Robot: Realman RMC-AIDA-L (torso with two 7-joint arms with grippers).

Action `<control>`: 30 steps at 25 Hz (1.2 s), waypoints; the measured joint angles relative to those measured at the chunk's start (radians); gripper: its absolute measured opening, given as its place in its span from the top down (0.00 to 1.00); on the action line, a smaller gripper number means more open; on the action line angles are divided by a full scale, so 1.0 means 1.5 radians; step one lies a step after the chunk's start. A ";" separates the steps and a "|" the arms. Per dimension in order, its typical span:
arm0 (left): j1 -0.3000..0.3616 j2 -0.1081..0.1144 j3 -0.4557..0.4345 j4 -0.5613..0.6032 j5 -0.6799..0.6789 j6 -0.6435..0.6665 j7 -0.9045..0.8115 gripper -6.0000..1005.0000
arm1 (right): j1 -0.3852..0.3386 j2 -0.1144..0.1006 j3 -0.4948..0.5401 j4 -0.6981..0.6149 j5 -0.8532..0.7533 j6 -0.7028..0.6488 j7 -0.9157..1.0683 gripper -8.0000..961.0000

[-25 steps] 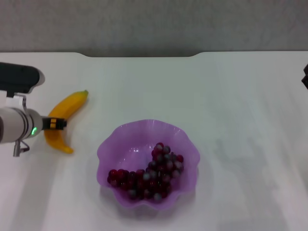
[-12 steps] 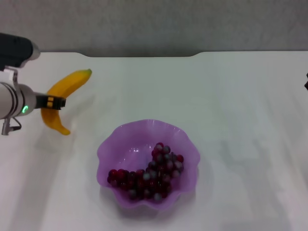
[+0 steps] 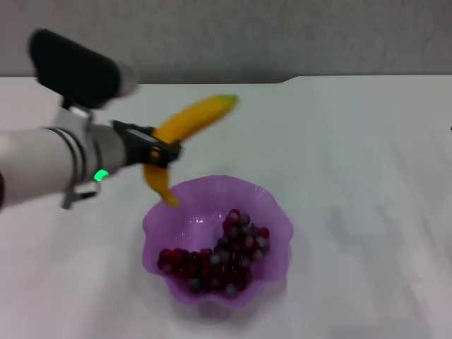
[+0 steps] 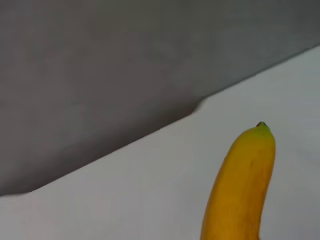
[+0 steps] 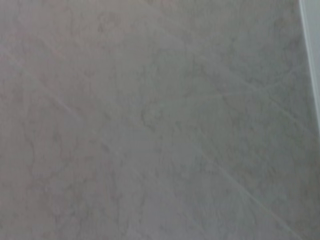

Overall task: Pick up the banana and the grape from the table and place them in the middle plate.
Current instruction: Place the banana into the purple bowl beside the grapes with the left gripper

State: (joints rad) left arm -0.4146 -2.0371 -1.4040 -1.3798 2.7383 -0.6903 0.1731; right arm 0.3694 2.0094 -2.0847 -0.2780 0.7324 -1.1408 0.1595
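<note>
Presently clamped round the banana [image 3: 185,134] near its lower third by the left gripper [image 3: 157,153], carried clear of the table [image 3: 353,141] and poised at the far-left rim of the middle plate [image 3: 275,212], stem end dipping just over the scalloped edge, greenish tip pointing up and away toward the table's notched far side. Already lying inside the plate: the grape [image 3: 219,258], heaped toward the near and right part of the bowl, leaving the far-left part of the floor bare. From the left wrist view, only the banana's upper length [image 4: 242,185] against white tabletop; no fingers visible there. Nothing of the right gripper anywhere, its wrist camera facing a blank grey surface, so presumably parked off to the side. Likely risks from here: letting go too early, with most of the fruit still outside the rim, and having it tip back onto the table; lowering too steeply and catching the stem end on the wavy edge, nudging or tilting the light plastic plate; dropping from height onto the bunch and scattering loose grapes.
</note>
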 joint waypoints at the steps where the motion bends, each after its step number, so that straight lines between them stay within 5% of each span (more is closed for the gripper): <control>1: 0.003 0.000 0.020 -0.006 -0.007 0.006 0.003 0.47 | 0.000 0.000 0.000 0.000 0.000 0.000 0.000 0.07; 8: -0.001 0.000 0.106 -0.019 -0.022 0.012 0.038 0.46 | 0.002 0.000 -0.001 0.000 -0.003 0.001 0.000 0.07; 22: -0.038 0.000 0.087 0.090 0.005 0.021 0.040 0.44 | 0.005 0.000 -0.003 -0.001 -0.004 0.001 0.001 0.07; 30: 0.001 0.002 0.083 0.007 0.055 -0.062 0.043 0.42 | 0.001 0.000 -0.003 0.000 -0.004 0.003 0.000 0.07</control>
State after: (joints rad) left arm -0.4131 -2.0340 -1.2797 -1.3697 2.8205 -0.7826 0.2383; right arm 0.3705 2.0094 -2.0893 -0.2779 0.7271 -1.1363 0.1595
